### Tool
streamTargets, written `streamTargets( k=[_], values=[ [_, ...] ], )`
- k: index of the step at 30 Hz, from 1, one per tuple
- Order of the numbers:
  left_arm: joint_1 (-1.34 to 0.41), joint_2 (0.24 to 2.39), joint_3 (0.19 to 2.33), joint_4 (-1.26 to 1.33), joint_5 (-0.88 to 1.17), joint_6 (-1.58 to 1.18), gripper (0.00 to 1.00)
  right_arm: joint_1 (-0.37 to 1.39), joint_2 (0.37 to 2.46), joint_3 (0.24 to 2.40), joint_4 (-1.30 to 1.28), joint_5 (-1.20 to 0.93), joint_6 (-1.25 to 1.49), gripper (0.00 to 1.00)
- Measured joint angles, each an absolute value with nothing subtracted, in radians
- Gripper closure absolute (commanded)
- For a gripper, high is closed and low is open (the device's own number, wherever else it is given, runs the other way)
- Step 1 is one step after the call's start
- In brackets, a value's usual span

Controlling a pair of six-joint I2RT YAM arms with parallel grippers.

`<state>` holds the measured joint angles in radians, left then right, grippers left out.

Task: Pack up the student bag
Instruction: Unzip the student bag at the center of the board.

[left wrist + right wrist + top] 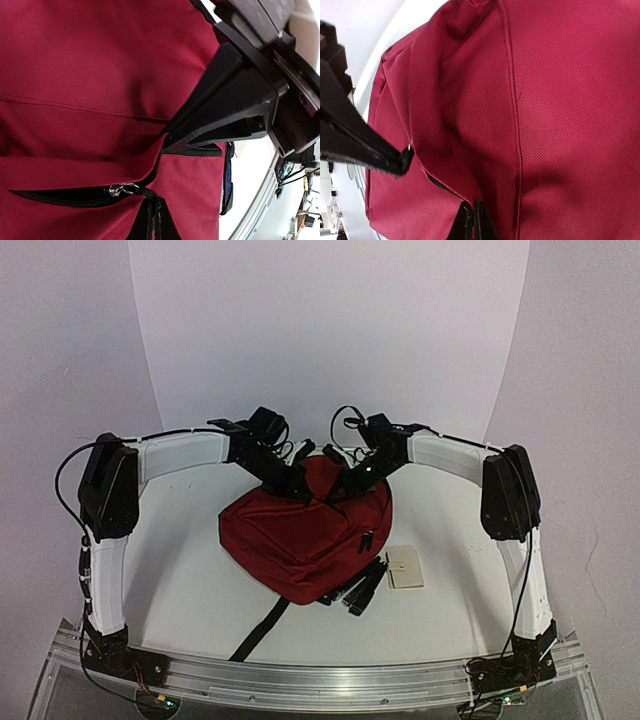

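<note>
The student bag, a dark red fabric backpack, lies in the middle of the table, with both arms reaching onto its far end. My left gripper is shut on the black zipper pull, just beside the metal slider of a partly open black zipper. In the left wrist view the fingertips pinch that cord. My right gripper is shut on the edge of the bag's red fabric flap, next to the zipper opening. The bag's inside is hidden.
A small beige notebook lies flat on the table right of the bag. Black buckles and a long black strap trail from the bag toward the near edge. White walls curve around the table.
</note>
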<state>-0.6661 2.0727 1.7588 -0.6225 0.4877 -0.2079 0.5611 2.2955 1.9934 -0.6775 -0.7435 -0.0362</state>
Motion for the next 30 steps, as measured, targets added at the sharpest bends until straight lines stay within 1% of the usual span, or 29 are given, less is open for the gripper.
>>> streamTargets(
  k=[1,2,3,5,7,9,14,17,25,30],
  values=[
    [-0.673,2.073,1.759,-0.618,0.481,-0.208,1.00,0.561,2.296,1.993,-0.678,-0.747,-0.035,0.95],
    [-0.681,2.073,1.758,-0.614,0.475,-0.209,1.00,0.560,2.296,1.993,-0.678,-0.750,-0.033,0.87],
    [-0.690,2.073,1.758,-0.609,0.469,-0.210,1.00,0.559,2.296,1.993,-0.680,-0.754,-0.029,0.81],
    [-0.708,2.073,1.750,-0.593,0.462,-0.216,1.00,0.558,2.296,1.993,-0.677,-0.771,-0.028,0.76],
    [-0.722,2.071,1.730,-0.570,0.462,-0.225,1.00,0.556,2.296,1.993,-0.673,-0.793,-0.018,0.75],
    [-0.734,2.069,1.703,-0.557,0.459,-0.234,1.00,0.555,2.296,1.993,-0.671,-0.808,-0.017,0.76],
    [-0.739,2.068,1.675,-0.543,0.452,-0.242,1.00,0.555,2.296,2.001,-0.670,-0.819,-0.008,0.92],
    [-0.739,2.064,1.671,-0.532,0.450,-0.244,1.00,0.555,2.297,2.013,-0.668,-0.817,-0.009,0.99],
    [-0.762,2.052,1.671,-0.521,0.440,-0.242,1.00,0.555,2.318,2.023,-0.663,-0.824,0.006,1.00],
    [-0.808,2.061,1.687,-0.523,0.430,-0.256,1.00,0.553,2.322,2.023,-0.660,-0.861,0.028,1.00]
  ],
)
